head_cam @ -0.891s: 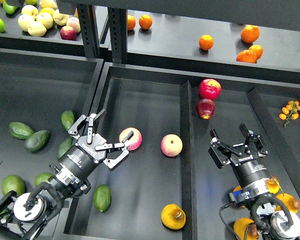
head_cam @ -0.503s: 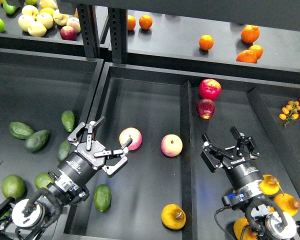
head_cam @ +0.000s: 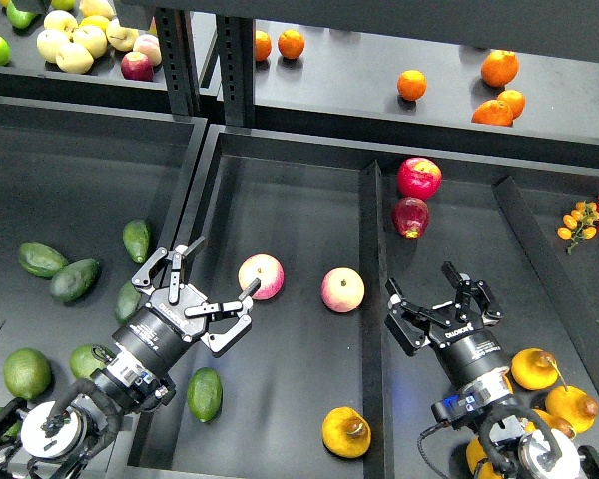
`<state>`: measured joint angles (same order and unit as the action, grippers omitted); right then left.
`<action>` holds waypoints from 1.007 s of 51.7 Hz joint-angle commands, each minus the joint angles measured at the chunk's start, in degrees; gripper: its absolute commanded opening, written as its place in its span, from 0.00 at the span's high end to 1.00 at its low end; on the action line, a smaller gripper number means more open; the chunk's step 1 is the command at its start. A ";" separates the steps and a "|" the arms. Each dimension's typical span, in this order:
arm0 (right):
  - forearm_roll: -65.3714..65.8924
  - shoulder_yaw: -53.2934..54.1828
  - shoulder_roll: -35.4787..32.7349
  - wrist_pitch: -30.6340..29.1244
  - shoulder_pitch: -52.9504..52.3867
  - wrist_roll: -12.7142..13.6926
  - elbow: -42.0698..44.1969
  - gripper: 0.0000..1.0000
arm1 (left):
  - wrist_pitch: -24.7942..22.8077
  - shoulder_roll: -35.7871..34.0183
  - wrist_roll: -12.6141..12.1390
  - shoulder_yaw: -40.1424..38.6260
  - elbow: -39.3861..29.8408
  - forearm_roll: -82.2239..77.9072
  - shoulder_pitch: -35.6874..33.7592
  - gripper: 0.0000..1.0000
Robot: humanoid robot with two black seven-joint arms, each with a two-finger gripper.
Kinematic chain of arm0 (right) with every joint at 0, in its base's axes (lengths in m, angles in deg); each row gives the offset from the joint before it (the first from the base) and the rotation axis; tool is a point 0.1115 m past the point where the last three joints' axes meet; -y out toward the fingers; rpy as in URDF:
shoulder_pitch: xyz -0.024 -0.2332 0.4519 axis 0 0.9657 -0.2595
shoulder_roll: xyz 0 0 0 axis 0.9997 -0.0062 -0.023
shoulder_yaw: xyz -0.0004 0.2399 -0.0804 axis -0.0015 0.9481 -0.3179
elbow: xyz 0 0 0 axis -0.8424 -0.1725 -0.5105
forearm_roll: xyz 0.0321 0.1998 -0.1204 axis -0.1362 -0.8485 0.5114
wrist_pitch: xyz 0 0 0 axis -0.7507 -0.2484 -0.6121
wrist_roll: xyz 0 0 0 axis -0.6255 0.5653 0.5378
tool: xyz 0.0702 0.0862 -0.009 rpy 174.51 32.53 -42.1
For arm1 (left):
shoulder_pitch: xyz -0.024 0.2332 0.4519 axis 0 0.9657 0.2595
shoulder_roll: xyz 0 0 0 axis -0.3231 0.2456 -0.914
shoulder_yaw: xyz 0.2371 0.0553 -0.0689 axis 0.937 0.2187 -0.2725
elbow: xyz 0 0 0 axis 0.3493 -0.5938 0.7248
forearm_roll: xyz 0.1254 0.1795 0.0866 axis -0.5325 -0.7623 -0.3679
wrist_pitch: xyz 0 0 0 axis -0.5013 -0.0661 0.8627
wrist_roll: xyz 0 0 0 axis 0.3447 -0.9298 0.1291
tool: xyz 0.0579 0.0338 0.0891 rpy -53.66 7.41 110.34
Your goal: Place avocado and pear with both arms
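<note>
Avocado (head_cam: 204, 394) left of pear (head_cam: 346, 432)

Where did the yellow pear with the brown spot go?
In the head view, the pear lies at the bottom of the middle bin, right of the avocado and below the two pink-and-yellow apples.

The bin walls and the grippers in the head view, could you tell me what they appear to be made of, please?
Bin walls: seemingly thin sheet metal or rigid plastic, matte black; straight folded-looking edges and a dull, even sheen.
Left gripper and right gripper: probably machined metal or hard plastic, satin black; crisp linkage bars, visible pivots and white printed lettering on the bodies. Both are open and empty.
</note>
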<state>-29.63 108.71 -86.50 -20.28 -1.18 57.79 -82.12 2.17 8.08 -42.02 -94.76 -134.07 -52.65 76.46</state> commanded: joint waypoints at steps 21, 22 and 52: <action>0.00 -0.82 0.00 -0.29 0.78 0.03 -0.09 0.00 | 0.36 0.00 -0.12 -0.66 1.78 -0.05 0.67 0.01; 0.00 -0.82 0.00 -0.29 0.78 0.03 -0.09 0.00 | 0.18 0.00 -0.12 -0.66 1.69 -0.05 0.76 0.01; 0.00 -1.08 0.00 -0.20 1.05 0.21 -0.27 0.00 | -0.17 0.00 -0.21 -0.57 1.78 -0.58 0.58 0.01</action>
<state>-29.63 107.66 -86.50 -20.52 -0.14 57.98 -82.39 2.03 8.08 -42.18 -95.33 -132.39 -52.78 77.12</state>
